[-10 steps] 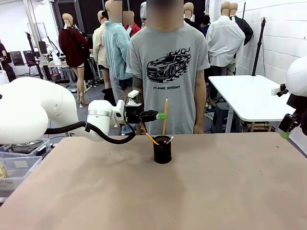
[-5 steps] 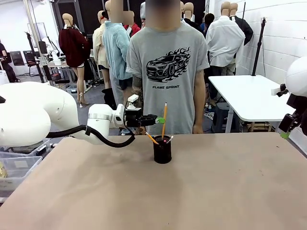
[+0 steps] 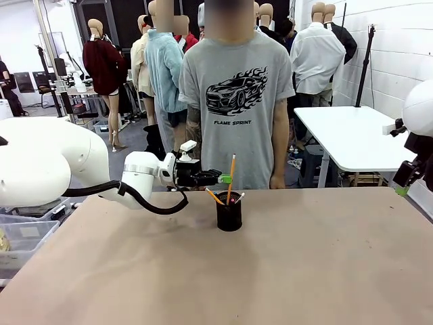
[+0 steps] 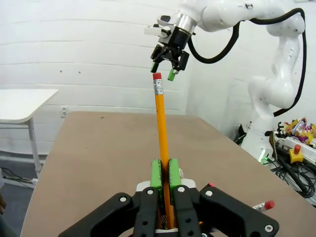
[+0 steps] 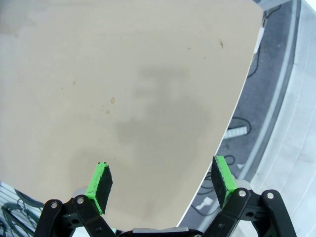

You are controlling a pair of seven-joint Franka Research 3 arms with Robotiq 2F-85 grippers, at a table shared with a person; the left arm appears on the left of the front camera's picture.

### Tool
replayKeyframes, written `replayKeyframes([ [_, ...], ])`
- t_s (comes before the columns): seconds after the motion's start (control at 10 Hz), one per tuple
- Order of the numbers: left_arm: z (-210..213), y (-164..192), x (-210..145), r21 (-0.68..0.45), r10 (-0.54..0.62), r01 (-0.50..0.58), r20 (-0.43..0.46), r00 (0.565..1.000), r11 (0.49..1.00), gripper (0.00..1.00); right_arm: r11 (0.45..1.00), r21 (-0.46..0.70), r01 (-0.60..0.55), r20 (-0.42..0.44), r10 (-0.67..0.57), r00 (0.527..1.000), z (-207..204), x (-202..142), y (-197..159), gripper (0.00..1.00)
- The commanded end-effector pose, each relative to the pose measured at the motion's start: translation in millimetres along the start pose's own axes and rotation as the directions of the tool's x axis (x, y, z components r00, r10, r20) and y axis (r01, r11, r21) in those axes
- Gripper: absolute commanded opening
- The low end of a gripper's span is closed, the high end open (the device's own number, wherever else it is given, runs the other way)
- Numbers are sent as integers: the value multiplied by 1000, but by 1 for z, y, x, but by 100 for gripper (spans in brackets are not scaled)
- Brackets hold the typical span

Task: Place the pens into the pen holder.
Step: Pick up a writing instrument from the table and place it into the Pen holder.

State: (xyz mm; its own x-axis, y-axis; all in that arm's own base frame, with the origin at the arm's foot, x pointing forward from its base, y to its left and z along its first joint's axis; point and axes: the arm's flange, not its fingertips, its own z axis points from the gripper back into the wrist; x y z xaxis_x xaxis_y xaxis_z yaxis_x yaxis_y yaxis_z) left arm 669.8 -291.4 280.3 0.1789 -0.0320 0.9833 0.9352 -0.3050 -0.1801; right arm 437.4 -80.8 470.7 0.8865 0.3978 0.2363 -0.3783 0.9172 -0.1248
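Black wire-mesh pen holder [image 3: 229,214] standing upright near the middle of the tan table [image 3: 270,271], toward its far edge. Holding several pens already: a second yellow-orange pencil [image 3: 214,196] leaning out to the left over the rim, a pale-tipped pen [image 3: 239,198] leaning right, something red just at the mouth; exact count hard to tell.

Yellow-orange pencil [image 3: 231,177] poised directly above the holder's opening, long axis nearly vertical with a slight lean, lower end at or just inside the rim, upper end well clear of the holder. Seen from the left wrist, same pencil [image 4: 161,128] running up the frame, red eraser and silver ferrule at the top.

Left gripper [image 3: 225,179] reaching in sideways from the left, green pads [image 4: 155,174] pinched tight on the pencil's shaft around mid-length.

Right gripper [image 3: 404,189] parked high at the table's right edge, well apart from the holder; from its own wrist camera [image 5: 163,182], fingers spread wide with nothing between them, bare table below.

Person in a grey printed T-shirt [image 3: 233,95] standing just behind the far table edge, arms hanging down.
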Motion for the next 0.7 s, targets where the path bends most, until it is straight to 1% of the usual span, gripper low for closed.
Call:
replayKeyframes([
  [0.0, 2, -18, 7, -31, -2, 2, -5, 1000, 1000, 15, 1000, -19, 11, -15, -12, 1000, -1, 0, 2, 100],
  [0.1, 2, -22, 11, -42, -12, 12, -4, 1000, 999, 32, 1000, -19, 11, -15, -12, 1000, -1, 0, 2, 100],
  [0.2, 5, -25, 16, -48, 5, -6, -11, 1000, 999, 52, 1000, -19, 11, -15, -12, 1000, -1, 0, 2, 100],
  [0.3, 7, -29, 18, -51, -2, 1, -16, 1000, 999, 57, 1000, -19, 11, -15, -12, 1000, -1, 0, 2, 100],
  [0.4, 8, -32, 22, -54, -6, 5, -17, 1000, 999, 57, 1000, -19, 11, -15, -12, 1000, -1, 0, 2, 100],
  [0.5, 16, -38, 29, -25, -16, 16, 3, 1000, 1000, 57, 1000, -19, 11, -15, -12, 1000, -1, 0, 2, 100],
  [0.6, 29, -49, 47, 25, -18, 18, -6, 1000, 1000, 57, 1000, -19, 11, -15, -12, 1000, -1, 0, 2, 100],
])
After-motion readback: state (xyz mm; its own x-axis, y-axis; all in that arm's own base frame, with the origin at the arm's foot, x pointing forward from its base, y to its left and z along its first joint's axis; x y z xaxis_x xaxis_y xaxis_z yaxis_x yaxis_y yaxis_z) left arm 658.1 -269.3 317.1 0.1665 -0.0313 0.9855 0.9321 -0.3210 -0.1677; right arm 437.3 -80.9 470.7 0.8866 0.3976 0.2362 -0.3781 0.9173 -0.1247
